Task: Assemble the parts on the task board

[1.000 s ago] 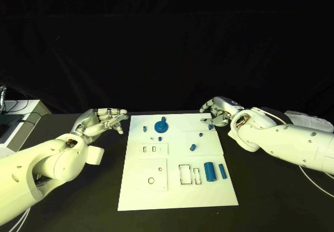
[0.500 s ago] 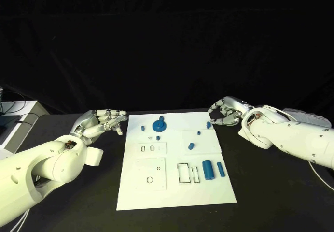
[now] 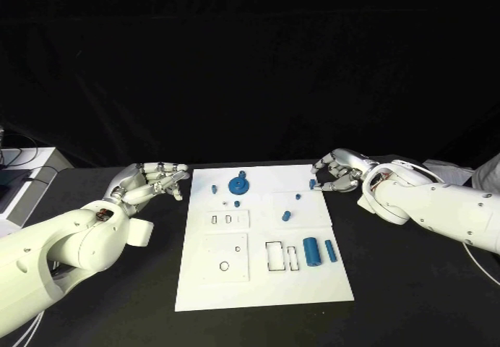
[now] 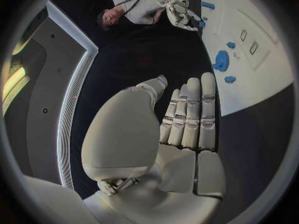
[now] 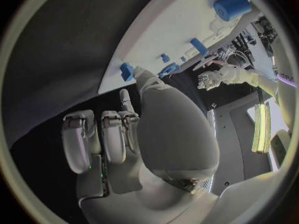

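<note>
A black table (image 3: 417,282) carries the white board (image 3: 261,289) at its middle, with blue parts on the board: a round disc (image 3: 240,187) near the far edge, two cylinders (image 3: 321,251) side by side toward the right edge, and small pieces between.

A black curtain (image 3: 250,79) hangs behind the black table (image 3: 417,289).
</note>
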Action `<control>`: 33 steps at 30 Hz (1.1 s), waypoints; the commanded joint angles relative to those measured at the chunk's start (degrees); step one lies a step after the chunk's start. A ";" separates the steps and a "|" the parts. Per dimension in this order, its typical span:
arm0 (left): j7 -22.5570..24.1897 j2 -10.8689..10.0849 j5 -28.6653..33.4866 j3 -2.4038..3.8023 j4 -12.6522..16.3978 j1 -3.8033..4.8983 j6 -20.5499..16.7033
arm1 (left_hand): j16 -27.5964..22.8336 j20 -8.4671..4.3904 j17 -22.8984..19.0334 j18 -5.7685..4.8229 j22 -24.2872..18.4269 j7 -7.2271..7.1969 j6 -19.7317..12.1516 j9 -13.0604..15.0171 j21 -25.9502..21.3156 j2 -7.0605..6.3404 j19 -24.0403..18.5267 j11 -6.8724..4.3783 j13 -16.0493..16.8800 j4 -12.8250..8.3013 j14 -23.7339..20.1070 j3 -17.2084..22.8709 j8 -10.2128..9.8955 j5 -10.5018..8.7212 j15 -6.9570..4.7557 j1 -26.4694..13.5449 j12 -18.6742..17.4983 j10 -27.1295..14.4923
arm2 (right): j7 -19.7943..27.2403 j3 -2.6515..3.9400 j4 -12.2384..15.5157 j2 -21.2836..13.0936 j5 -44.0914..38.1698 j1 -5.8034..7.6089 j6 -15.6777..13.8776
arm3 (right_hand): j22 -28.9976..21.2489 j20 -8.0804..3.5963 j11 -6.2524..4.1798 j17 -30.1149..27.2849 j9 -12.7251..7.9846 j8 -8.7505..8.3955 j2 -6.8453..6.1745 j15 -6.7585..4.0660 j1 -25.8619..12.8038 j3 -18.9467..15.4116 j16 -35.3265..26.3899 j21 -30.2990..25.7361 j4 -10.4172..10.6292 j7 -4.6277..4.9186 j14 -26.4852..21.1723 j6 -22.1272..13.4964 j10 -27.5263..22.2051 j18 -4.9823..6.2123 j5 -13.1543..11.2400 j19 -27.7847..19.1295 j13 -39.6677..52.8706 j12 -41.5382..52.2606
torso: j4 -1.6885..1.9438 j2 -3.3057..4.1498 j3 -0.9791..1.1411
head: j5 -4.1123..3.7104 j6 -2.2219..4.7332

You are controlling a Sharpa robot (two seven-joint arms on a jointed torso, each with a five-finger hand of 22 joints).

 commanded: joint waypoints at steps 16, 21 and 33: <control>0.64 0.13 -0.14 0.05 -0.08 -0.06 0.92 | -0.19 -0.10 -0.10 0.80 0.06 -0.23 0.16 0.07 0.23 -0.39 -0.43 0.08 0.02 -0.04 -0.40 0.21 0.02 -0.16 0.19 -0.13 -0.01 0.03 | -0.48 0.00 -1.03 1.05 -0.23 -0.65 1.68 | 15.05 0.45 0.50 15.09 0.16 0.21 1.36 0.49 0.14 0.49 0.37 0.57 1.24 0.42 6.08 1.21 6.01 -0.81 1.81 5.99 15.08 0.12 | -0.05 -0.05 -0.08 | 0.04 -0.19; 0.60 0.13 -0.14 0.05 -0.09 -0.07 0.94 | -0.19 -0.10 -0.10 0.80 0.06 -0.23 0.16 0.07 0.23 -0.39 -0.43 0.08 0.02 -0.04 -0.40 0.21 0.02 -0.16 0.19 -0.13 -0.01 0.03 | -0.56 -0.01 -1.42 1.40 -0.41 -0.79 2.01 | 15.06 0.13 0.23 15.09 0.22 0.61 2.72 0.06 0.97 2.61 0.37 0.59 1.63 0.08 6.08 2.37 6.01 -0.82 2.08 5.99 15.08 0.12 | -0.04 -0.04 -0.06 | 0.05 -0.30; 0.54 0.15 -0.16 0.05 -0.15 -0.07 0.92 | -0.19 -0.10 -0.10 0.80 0.06 -0.23 0.16 0.07 0.23 -0.39 -0.43 0.08 0.02 -0.04 -0.40 0.21 0.02 -0.16 0.19 -0.13 -0.01 0.03 | -0.82 -0.02 -1.85 1.89 -0.97 -0.93 2.21 | 15.06 -0.25 0.07 15.09 0.06 0.57 2.51 -0.27 1.29 4.95 0.37 0.59 1.67 -0.06 6.08 2.71 6.01 -0.82 0.46 5.99 15.08 0.12 | -0.10 -0.10 -0.04 | 0.14 -0.45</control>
